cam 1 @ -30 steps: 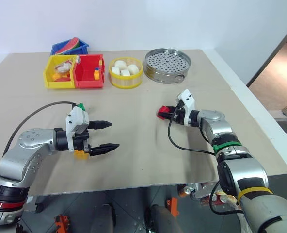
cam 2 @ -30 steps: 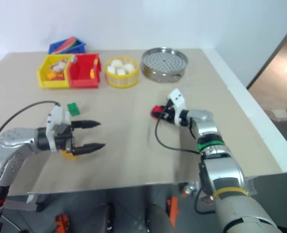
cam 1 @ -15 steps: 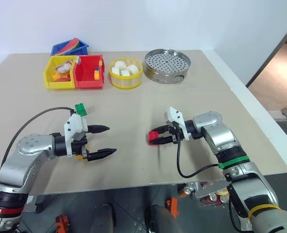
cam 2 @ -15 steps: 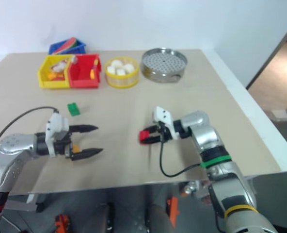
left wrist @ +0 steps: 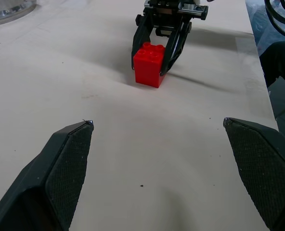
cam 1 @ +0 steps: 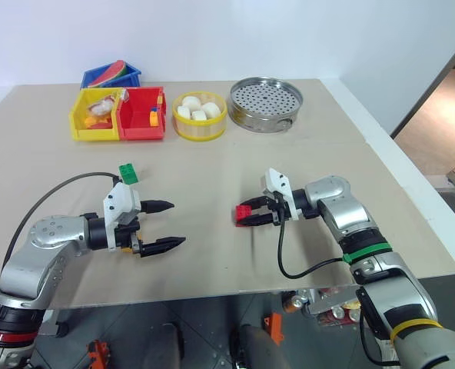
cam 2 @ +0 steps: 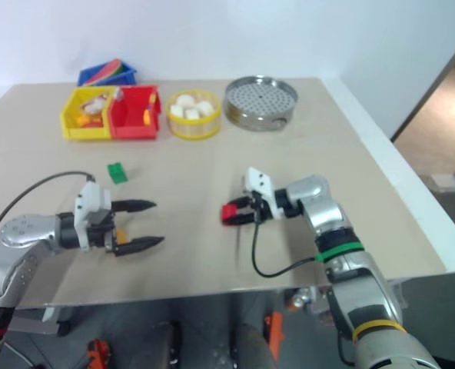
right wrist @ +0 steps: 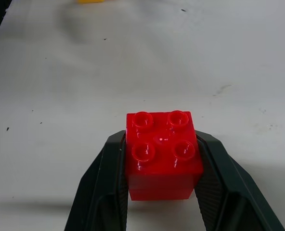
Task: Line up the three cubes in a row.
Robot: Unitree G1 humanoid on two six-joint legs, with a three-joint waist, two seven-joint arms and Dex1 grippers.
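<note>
Red brick (right wrist: pixel 162 154) clamped betw. R gripper (cam 1: pixel 252 217) fingers, studs up. L gripper (cam 1: pixel 164 225) jaws wide, empty; orange-yellow brick (cam 2: pixel 120 234) just behind its fingers, green brick (cam 1: pixel 127 173) beyond.

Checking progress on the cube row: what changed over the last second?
The right tool, shut on the red cube, carried it back toward the robot and leftward, toward mid-table. The left tool stayed open and unmoved; the green cube kept its place; the orange-yellow cube remains under the left tool.
</note>
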